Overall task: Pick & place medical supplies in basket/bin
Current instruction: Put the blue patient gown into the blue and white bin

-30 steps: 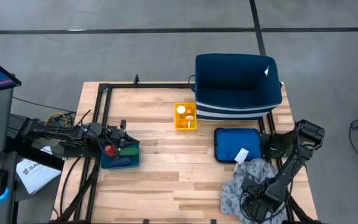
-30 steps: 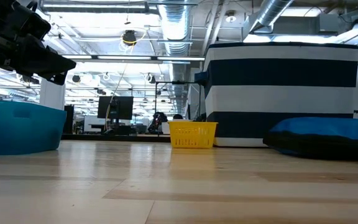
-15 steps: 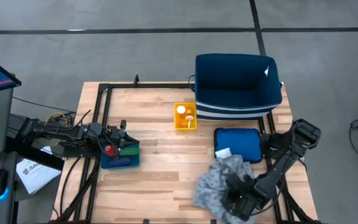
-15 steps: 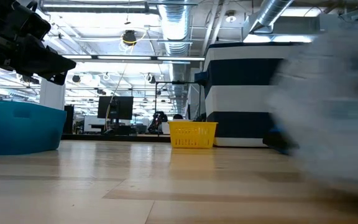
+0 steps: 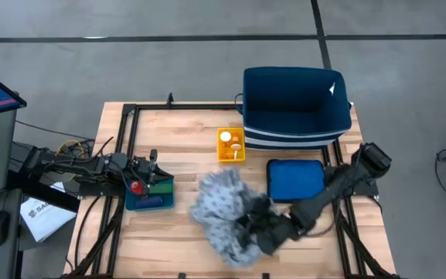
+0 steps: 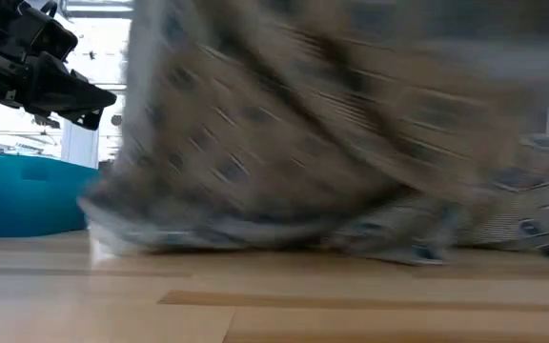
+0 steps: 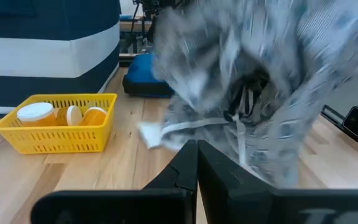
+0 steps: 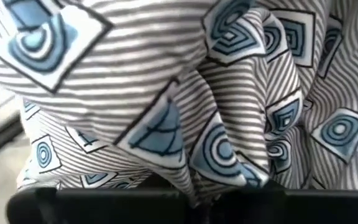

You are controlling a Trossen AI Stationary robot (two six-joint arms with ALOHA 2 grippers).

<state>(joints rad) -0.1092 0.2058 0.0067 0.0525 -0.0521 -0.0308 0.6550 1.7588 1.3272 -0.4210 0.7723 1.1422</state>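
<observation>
Right gripper [image 5: 255,226], seen from the high view, is moving well above the middle front of the wooden table [image 5: 192,132] with the large grey patterned cloth [image 5: 221,208] bunched against it and spread toward the left; its fingers are buried in the fabric, so I cannot tell whether they pinch it, though the cloth lifted around the wrist suggests a hold. Behind stand the tall navy striped fabric bin [image 5: 296,108], a flat blue pouch [image 5: 295,180] and a small yellow mesh basket [image 5: 231,146] holding orange pill bottles with white caps. The left gripper [image 5: 147,172] waits over a shallow blue tray [image 5: 150,198] at the table's left. From the low view, the cloth [image 6: 332,143] fills most of the picture, its hem touching the tabletop. The left wrist view shows it hanging in folds near the yellow basket [image 7: 61,124]. The right wrist view shows only patterned fabric [image 8: 179,93]. Judging by this, 1 step is in hand: carrying the cloth. Next it likely needs lifting clear and moving to the bin.
</observation>
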